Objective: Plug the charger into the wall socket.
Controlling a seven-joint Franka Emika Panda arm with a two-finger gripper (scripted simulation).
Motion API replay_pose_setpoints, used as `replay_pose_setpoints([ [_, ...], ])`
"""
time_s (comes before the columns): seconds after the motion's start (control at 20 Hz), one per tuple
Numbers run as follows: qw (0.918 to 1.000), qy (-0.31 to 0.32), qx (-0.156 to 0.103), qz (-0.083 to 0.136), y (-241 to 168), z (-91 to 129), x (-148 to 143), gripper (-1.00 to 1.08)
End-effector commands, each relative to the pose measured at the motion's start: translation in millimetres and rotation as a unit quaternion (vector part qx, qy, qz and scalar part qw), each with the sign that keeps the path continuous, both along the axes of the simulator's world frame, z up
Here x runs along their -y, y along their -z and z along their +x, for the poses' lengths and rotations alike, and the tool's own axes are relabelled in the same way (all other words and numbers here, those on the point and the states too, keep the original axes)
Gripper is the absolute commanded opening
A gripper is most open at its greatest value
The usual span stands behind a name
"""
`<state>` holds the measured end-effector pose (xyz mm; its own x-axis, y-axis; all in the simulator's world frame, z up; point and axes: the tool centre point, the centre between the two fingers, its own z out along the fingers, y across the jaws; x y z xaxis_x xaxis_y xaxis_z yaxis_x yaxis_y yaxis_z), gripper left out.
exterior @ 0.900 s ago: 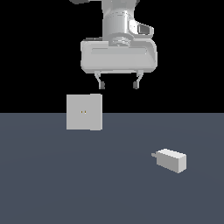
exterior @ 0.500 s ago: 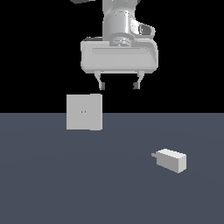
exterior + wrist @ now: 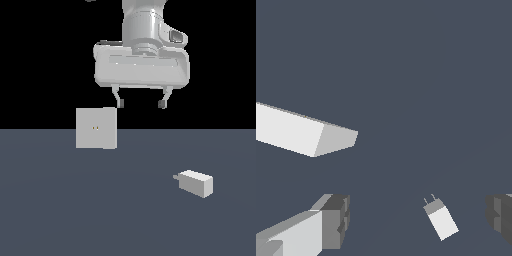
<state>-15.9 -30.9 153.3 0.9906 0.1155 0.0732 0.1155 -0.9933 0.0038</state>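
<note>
My gripper (image 3: 140,104) is wide open, nothing between the fingers (image 3: 117,102); I hang high above the floor (image 3: 60,210), well clear of everything. In the wrist view both fingertips (image 3: 336,220) frame the lower part of the picture, with the charger (image 3: 441,220) between them but far below, and I judge I'm not over it yet, not yet descending.

Charger lies flat on the floor, toward the exterior view's right, well apart from the socket (image 3: 96,128). Prongs point toward the exterior view's left, roughly at the socket side, so it must be lifted and turned to face the socket's holes before the push.

Socket stands upright at the far edge of the floor, on the exterior view's left, its two small holes facing the camera. In the wrist view I see it edge-on from above.

Step in hand: approach for the pick. Next needs a drop and a squeeze across the body's flat sides, prongs left free.
</note>
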Motion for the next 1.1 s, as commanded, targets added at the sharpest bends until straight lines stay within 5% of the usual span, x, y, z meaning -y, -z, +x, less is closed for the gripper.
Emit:
replay_pose_setpoints([
  [0.0,0.9998,-0.019,0.003,0.001,6.6,-8.0,4.6,1.0],
  [1.05,0.9834,-0.178,0.032,0.012,65.7,-63.2,54.0,1.0],
])
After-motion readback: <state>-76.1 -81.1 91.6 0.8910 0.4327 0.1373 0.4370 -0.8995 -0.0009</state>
